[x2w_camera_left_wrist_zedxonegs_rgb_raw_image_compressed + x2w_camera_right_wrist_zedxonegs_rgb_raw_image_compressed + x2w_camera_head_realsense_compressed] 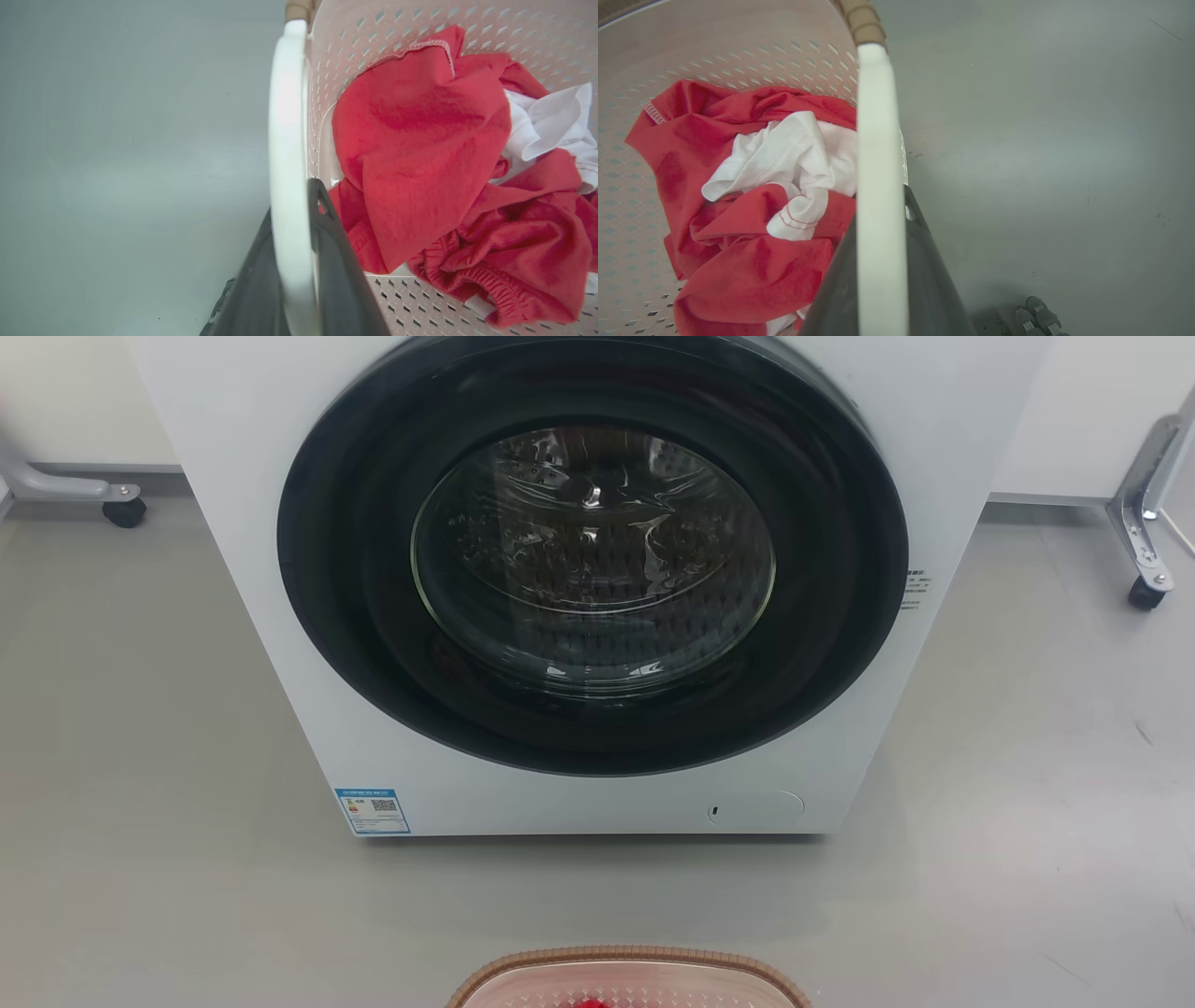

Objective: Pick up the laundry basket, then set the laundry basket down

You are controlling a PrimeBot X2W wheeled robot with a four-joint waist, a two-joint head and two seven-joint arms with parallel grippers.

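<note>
Laundry basket (635,954) at bottom centre of the head view, before the washing machine (597,616), left gripper (293,200) and right gripper (880,210) each clamped on a white handle (287,93); with the grasp made, the next move probably calls for level, matched arm motion.

**Grey floor, white machine ahead of me**

A white front-loading washing machine (560,798) stands square before me. Its dark door ring (355,597) is closed around a glass porthole (593,560) that catches glints of light. A blue label (372,811) sits at its lower left corner and a round cover (756,807) at its lower right. The floor (140,756) is smooth grey, with small scuffs (1144,733) to my right. Behind it is a pale wall (84,392). A metal leg on a black caster (124,511) stands at my left, and another caster (1146,593) at my right.
</note>
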